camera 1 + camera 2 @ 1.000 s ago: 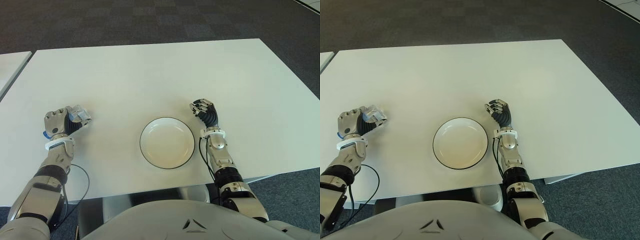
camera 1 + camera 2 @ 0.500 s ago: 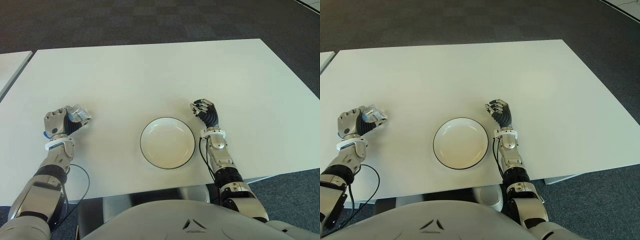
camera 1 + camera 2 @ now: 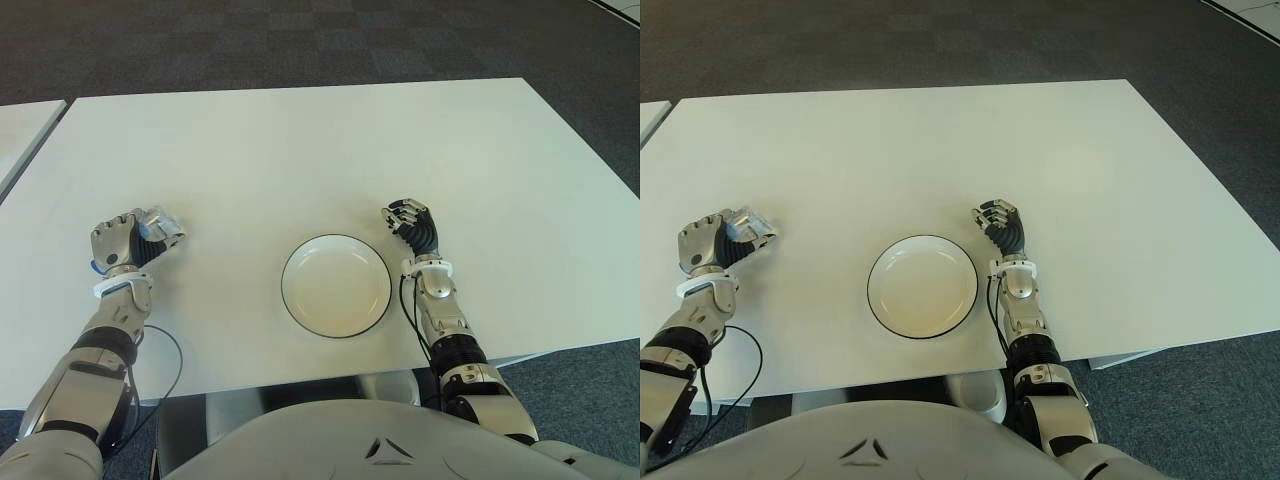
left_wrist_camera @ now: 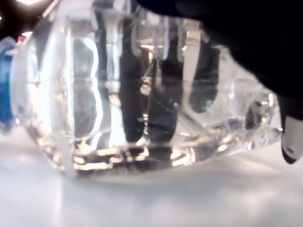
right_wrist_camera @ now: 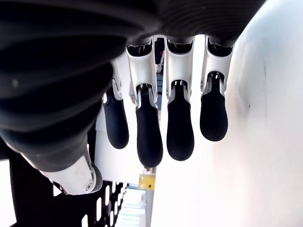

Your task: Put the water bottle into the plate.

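Big white table [image 3: 300, 140] takes up most of the view, with dark carpet [image 3: 300, 40] behind it. Near the front edge sits a white plate [image 3: 336, 286] with a dark rim, nothing in it. The right hand [image 3: 409, 222] is just to the right of the plate, fingers [image 5: 180, 127] curled over loosely and holding nothing. Way off on the left side of the table, the left hand [image 3: 122, 243] is wrapped around the clear bottle [image 4: 142, 94], which lies on its side against the tabletop, well apart from the plate. A bit of blue shows at one end of it.
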